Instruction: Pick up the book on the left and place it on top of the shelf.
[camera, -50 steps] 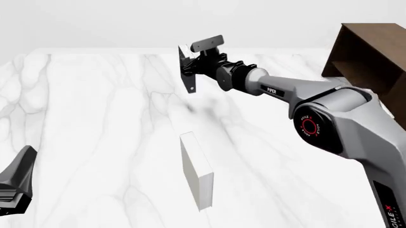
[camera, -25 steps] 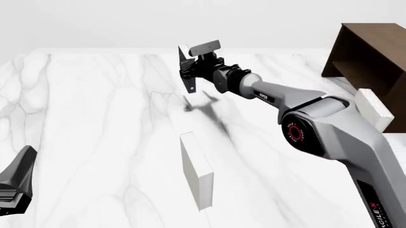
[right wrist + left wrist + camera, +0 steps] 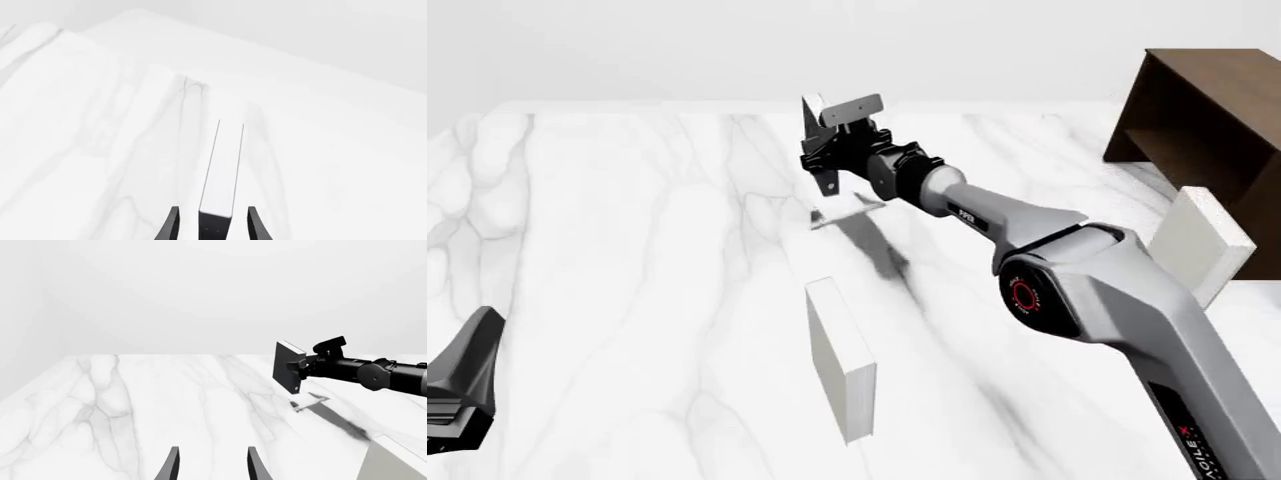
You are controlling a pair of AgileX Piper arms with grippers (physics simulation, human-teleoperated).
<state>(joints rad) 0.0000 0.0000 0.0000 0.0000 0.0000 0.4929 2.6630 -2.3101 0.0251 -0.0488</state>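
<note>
While spread wide below both arms, white marble table (image 3: 627, 250). Far off to the jaws' right, dark brown shelf (image 3: 1208, 115). Between the jaws of the right gripper (image 3: 823, 135), clamped and lifted clear of the marble: the book (image 3: 817, 140), upright, long axis vertical, white page edges running straight out from the fingers. Left gripper (image 3: 210, 467) parted, holding nothing.

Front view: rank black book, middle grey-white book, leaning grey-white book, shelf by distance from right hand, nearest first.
1. black book, clamped in the right hand, raised over the table's far middle.
2. middle grey-white book, standing nearer the camera.
3. leaning grey-white book, far right.
4. shelf, back right corner.
</note>
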